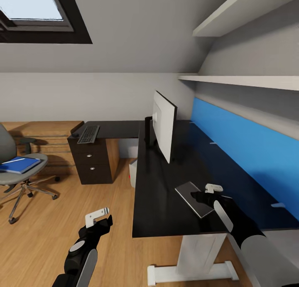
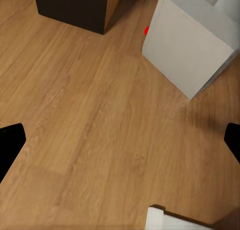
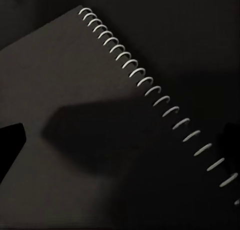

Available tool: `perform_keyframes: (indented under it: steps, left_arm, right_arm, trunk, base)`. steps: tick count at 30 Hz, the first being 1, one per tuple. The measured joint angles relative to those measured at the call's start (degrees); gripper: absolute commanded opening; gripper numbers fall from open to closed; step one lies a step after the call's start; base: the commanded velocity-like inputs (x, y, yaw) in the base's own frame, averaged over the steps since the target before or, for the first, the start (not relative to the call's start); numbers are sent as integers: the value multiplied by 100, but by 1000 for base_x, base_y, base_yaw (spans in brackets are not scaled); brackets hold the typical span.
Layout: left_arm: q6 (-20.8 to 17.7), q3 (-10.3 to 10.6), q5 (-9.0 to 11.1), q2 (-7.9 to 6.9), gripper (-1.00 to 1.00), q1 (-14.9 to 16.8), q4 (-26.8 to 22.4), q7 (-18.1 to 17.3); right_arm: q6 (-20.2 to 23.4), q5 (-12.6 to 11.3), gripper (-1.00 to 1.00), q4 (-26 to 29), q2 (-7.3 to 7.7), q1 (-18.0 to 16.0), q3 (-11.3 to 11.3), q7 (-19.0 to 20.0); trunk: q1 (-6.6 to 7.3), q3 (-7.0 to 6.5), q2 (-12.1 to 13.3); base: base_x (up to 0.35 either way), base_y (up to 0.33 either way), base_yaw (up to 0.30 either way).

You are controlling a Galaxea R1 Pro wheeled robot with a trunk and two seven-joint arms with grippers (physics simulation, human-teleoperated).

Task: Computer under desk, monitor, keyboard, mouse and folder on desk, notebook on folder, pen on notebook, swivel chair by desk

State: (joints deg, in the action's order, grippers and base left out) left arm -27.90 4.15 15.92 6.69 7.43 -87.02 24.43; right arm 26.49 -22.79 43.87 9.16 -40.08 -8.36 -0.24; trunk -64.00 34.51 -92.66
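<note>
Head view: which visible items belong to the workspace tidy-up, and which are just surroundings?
Task items:
- monitor
- keyboard
- notebook, beneath the right end effector
- folder on the swivel chair
- desk
- computer

Surroundings:
- drawer unit
- wall shelves
- skylight

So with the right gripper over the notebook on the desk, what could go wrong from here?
The notebook lies flat near the desk's front edge, so a poor pinch by the right gripper could push it off. The folder is on the chair, so stacking now would break the order. The keyboard sits far from the monitor.
</note>
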Motion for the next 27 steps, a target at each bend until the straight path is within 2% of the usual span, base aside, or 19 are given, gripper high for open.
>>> perform_keyframes:
  steps: [9, 20, 24, 25, 27]
  left_arm:
    - [0, 0, -7, 0, 100, 0, 0, 1]
    - [0, 0, -9, 5, 100, 0, 0, 7]
    - [0, 0, -3, 3, 100, 0, -1, 7]
    - [3, 0, -2, 4, 100, 0, -1, 8]
    - [5, 0, -5, 3, 100, 0, -1, 6]
  right_arm:
    - [-26, -12, 100, -14, 0, 0, 8, -2]
    - [-115, 0, 100, -323, 0, 0, 19, 3]
    - [-285, -6, 100, -400, 0, 1, 19, -12]
    - [-504, -2, 100, -387, 0, 2, 12, -9]
    - [-586, -1, 100, -360, 0, 3, 5, -6]
  trunk:
    - [1, 0, 0]
    - [241, -197, 440]
    - [329, -268, 601]
    - [330, -268, 602]
    - [330, -268, 602]
  base:
    - [-15, 0, 0]
    - [-1, 0, 0]
    - [0, 0, 0]
    - [0, 0, 0]
    - [0, 0, 0]
